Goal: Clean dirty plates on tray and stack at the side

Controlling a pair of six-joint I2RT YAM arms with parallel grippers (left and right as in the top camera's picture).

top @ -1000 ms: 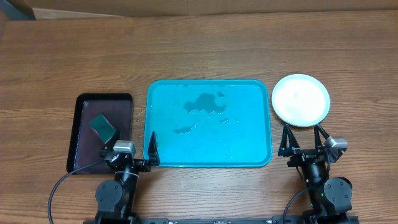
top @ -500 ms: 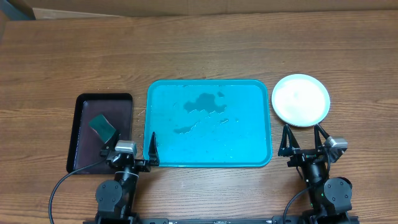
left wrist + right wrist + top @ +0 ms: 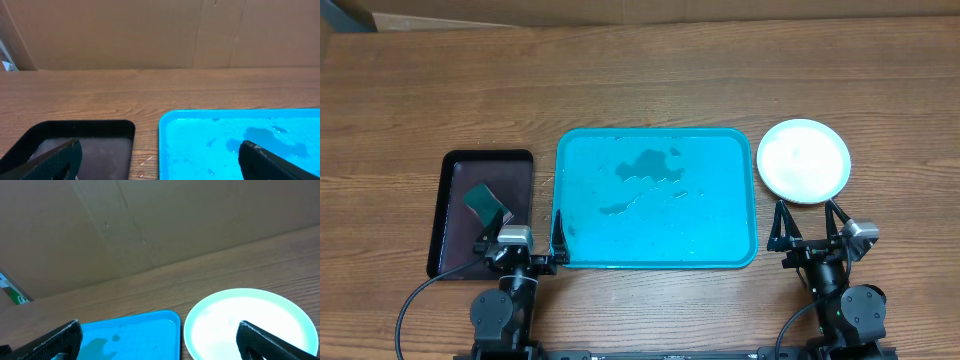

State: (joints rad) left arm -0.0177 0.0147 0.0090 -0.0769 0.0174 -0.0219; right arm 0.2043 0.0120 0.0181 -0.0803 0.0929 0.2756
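The turquoise tray [image 3: 580, 150] lies mid-table, wet with dark patches, and no plates lie on it. It also shows in the left wrist view [image 3: 170, 145] and the right wrist view [image 3: 150, 325]. A stack of plates [image 3: 804, 160], pale mint rimmed on top, stands on the table right of the tray, also in the right wrist view [image 3: 240, 320]. The plates beneath the top one are hidden. My left gripper [image 3: 520, 240] is open and empty at the tray's near left corner. My right gripper [image 3: 807, 228] is open and empty just in front of the plate stack.
A narrow black tray [image 3: 455, 170] lies left of the turquoise one and holds a dark green sponge [image 3: 483, 203]. Cardboard walls [image 3: 150, 30] stand behind the table's far edge.
My left gripper has shifted a little to the left, toward the black tray. The right arm, plates and tray have not moved.
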